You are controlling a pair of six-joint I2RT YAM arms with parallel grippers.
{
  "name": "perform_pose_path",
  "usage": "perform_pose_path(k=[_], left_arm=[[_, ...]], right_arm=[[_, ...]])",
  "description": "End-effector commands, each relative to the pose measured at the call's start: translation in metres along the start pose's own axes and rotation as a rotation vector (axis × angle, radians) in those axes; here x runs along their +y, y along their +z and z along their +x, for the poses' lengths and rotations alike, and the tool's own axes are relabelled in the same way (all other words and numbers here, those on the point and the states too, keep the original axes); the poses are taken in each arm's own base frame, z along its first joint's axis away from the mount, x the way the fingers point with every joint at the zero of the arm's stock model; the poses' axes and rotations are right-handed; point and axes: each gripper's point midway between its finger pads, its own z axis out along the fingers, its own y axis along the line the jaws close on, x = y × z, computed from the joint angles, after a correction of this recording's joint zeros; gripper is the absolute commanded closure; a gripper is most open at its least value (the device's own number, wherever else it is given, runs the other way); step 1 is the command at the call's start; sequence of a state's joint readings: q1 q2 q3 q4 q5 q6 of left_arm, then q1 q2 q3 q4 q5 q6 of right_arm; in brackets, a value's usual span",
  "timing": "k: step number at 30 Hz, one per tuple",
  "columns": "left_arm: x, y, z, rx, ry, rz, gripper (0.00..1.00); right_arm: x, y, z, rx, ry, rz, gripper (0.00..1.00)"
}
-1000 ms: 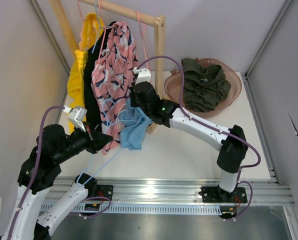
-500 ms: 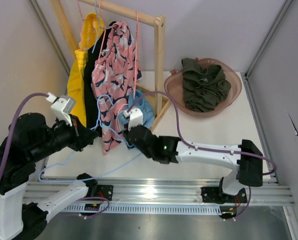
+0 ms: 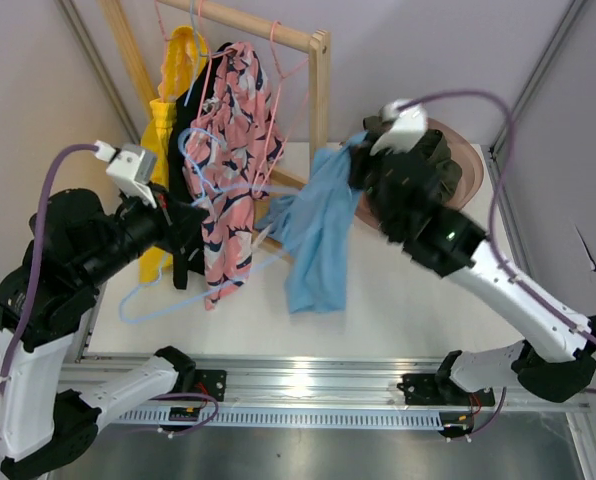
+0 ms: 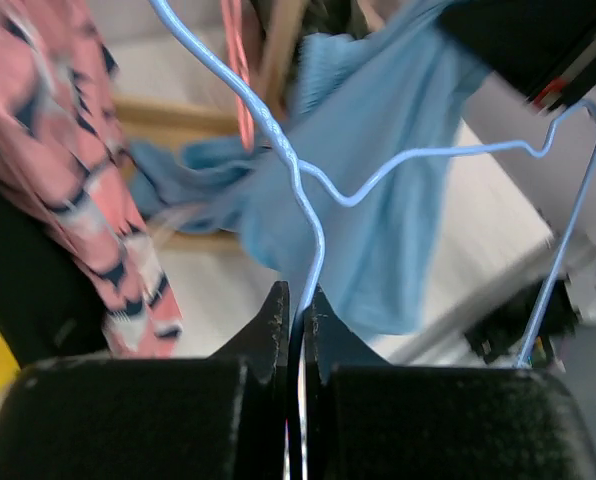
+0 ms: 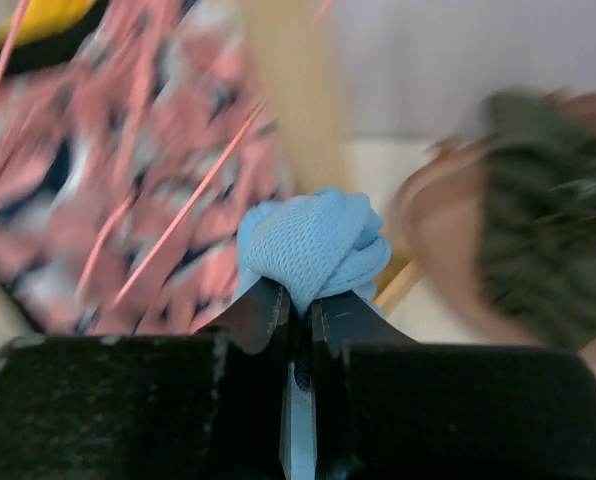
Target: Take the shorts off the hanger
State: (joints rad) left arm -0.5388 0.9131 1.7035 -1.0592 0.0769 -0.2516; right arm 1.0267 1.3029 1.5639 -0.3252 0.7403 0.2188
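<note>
You're looking down on a white table (image 3: 408, 300), walled in on both sides. At the back left a wooden rack (image 3: 320, 95) is standing on it, with its upright post and a slanted brace coming down onto the top. Just beside that post, a brownish-pink basin (image 3: 473, 185) is sitting at the back right, close to the wall. Along the near edge, a metal rail (image 3: 318, 385) is running the full width of the table. In your right wrist view the basin is showing up blurred, resting on the pale tabletop.
</note>
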Motion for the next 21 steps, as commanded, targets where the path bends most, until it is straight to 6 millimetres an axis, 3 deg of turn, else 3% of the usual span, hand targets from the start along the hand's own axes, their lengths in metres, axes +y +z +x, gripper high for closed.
perform_pose_path(k=[1,2,3,4,5,6,7,8,9,10,11,12,14,16,17,18,20,21], left_arm=[[0.045,-0.020,-0.080,-0.331,-0.014,-0.286,1.00],[0.046,-0.023,-0.081,-0.337,-0.016,-0.292,1.00],[0.045,-0.024,-0.080,-0.338,-0.019,-0.290,1.00],[0.045,-0.025,-0.078,-0.331,-0.021,-0.288,1.00],[0.045,-0.026,-0.077,-0.330,-0.024,-0.288,1.00],[0.044,-0.027,-0.075,-0.324,-0.028,-0.283,1.00],[0.044,-0.029,-0.073,-0.323,-0.033,-0.282,1.00],[0.043,-0.033,-0.074,-0.331,-0.037,-0.275,1.00],[0.041,-0.035,-0.074,-0.331,-0.041,-0.265,1.00],[0.041,-0.037,-0.074,-0.333,-0.043,-0.265,1.00],[0.040,-0.041,-0.075,-0.344,-0.045,-0.264,1.00],[0.041,-0.042,-0.075,-0.348,-0.042,-0.271,1.00],[0.042,-0.045,-0.077,-0.352,-0.042,-0.280,1.00],[0.040,-0.044,-0.078,-0.339,-0.038,-0.273,1.00],[0.040,-0.045,-0.079,-0.340,-0.039,-0.270,1.00],[0.039,-0.046,-0.080,-0.344,-0.040,-0.269,1.00],[0.039,-0.048,-0.083,-0.356,-0.040,-0.271,1.00],[0.040,-0.048,-0.087,-0.366,-0.032,-0.274,1.00]], right_arm=[[-0.058,0.001,-0.111,-0.211,-0.005,0.060,1.00],[-0.082,0.027,-0.116,-0.210,-0.032,0.110,1.00],[-0.092,0.035,-0.127,-0.224,-0.033,0.121,1.00],[-0.100,0.035,-0.158,-0.281,-0.020,0.125,1.00],[-0.105,0.046,-0.164,-0.285,-0.033,0.115,1.00],[-0.128,0.075,-0.159,-0.262,-0.053,0.170,1.00],[-0.133,0.077,-0.181,-0.309,-0.044,0.168,1.00],[-0.142,0.088,-0.184,-0.311,-0.044,0.173,1.00],[-0.161,0.119,-0.171,-0.275,-0.057,0.191,1.00],[-0.170,0.131,-0.171,-0.275,-0.054,0.195,1.00],[-0.173,0.134,-0.183,-0.303,-0.046,0.184,1.00],[-0.194,0.164,-0.165,-0.261,-0.039,0.200,1.00],[-0.208,0.183,-0.156,-0.252,-0.026,0.198,1.00],[-0.231,0.209,-0.129,-0.204,-0.006,0.214,1.00],[-0.237,0.214,-0.126,-0.213,-0.001,0.216,1.00],[-0.248,0.227,-0.098,-0.161,0.007,0.229,1.00],[-0.265,0.240,-0.079,-0.163,0.019,0.239,1.00],[-0.276,0.249,-0.045,-0.102,0.023,0.253,1.00]])
